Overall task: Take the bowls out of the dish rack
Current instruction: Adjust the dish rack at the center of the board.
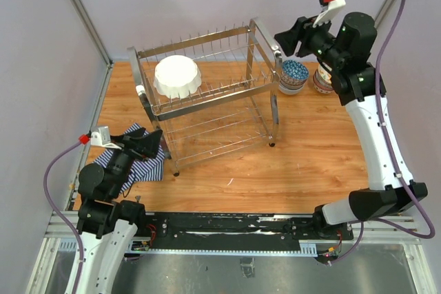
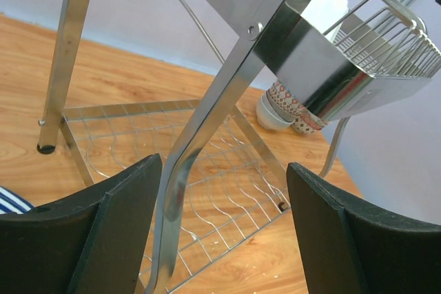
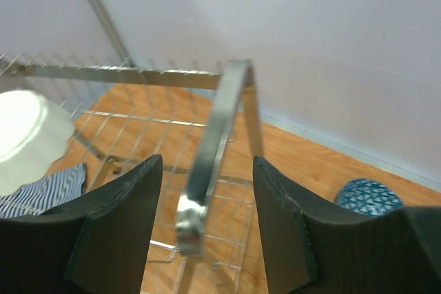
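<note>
The right arm (image 1: 365, 101) half hides 1 stack of bowls.

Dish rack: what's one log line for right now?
dish rack upright | white bowl on top tier | blue bowl out, on table | left tool open astride its frame | right tool open just short of its handle

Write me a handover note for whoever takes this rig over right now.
Left gripper: open, straddling a leg strut of the dish rack, not clamped.
Right gripper: open just short of the rack's right end handle.
Done: two stacks of bowls, one topped by the blue patterned bowl, stand on the table right of the rack.
To do: white scalloped bowl on the top tier.
</note>
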`<action>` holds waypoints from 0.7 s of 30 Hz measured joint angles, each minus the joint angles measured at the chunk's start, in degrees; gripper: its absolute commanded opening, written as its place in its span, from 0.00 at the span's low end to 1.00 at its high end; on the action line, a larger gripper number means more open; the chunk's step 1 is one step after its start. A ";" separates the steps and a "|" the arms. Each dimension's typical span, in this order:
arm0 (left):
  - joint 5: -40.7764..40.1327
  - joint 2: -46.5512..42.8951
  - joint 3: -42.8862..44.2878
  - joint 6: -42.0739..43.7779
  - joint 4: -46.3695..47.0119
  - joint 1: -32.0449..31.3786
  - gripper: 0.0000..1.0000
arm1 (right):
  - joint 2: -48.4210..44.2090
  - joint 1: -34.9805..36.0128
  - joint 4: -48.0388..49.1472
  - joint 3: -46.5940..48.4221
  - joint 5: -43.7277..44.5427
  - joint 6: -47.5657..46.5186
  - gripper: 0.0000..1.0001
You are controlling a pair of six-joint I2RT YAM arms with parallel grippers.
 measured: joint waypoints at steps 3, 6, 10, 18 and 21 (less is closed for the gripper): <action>-0.24 0.59 0.00 -0.02 -0.52 0.00 0.78 | -0.35 4.00 -1.95 0.20 0.02 -0.59 0.56; -0.59 1.36 0.00 -0.02 -0.59 0.00 0.78 | 0.35 7.17 -4.52 0.81 1.07 -1.20 0.56; -1.38 2.45 0.00 -0.04 -0.55 0.00 0.78 | 1.99 9.66 -8.02 2.86 3.91 -1.99 0.54; -2.93 4.68 0.00 -0.04 -0.33 0.00 0.78 | 3.58 11.80 -11.80 5.86 10.19 -3.76 0.54; -3.37 5.57 0.00 -0.07 0.20 0.00 0.78 | 3.58 12.79 -12.09 5.97 12.15 -4.28 0.55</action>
